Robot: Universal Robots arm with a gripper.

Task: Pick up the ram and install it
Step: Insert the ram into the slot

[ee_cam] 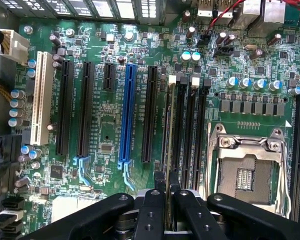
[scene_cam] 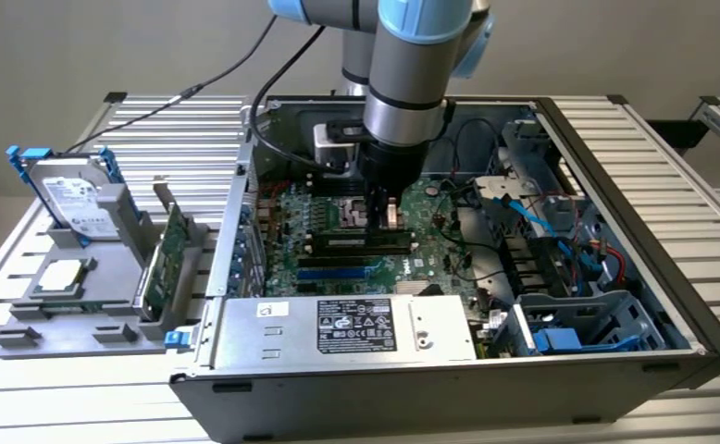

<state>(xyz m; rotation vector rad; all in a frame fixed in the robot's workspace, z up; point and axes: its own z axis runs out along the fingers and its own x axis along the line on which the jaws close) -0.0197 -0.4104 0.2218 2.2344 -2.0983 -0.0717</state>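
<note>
My gripper reaches down into the open computer case, low over the green motherboard. From the wrist, its two black fingers are shut on the ram. The ram appears edge-on as a thin green strip between them. It runs along the first of several black memory slots, with a white latch at the slot's far end. I cannot tell whether the ram's lower edge is seated in the slot or just above it.
A bare CPU socket lies beside the memory slots, and a blue expansion slot lies on their other side. The power supply fills the case front and blue cables hang on the exterior view's right. A grey fixture holds a hard drive and a green expansion card.
</note>
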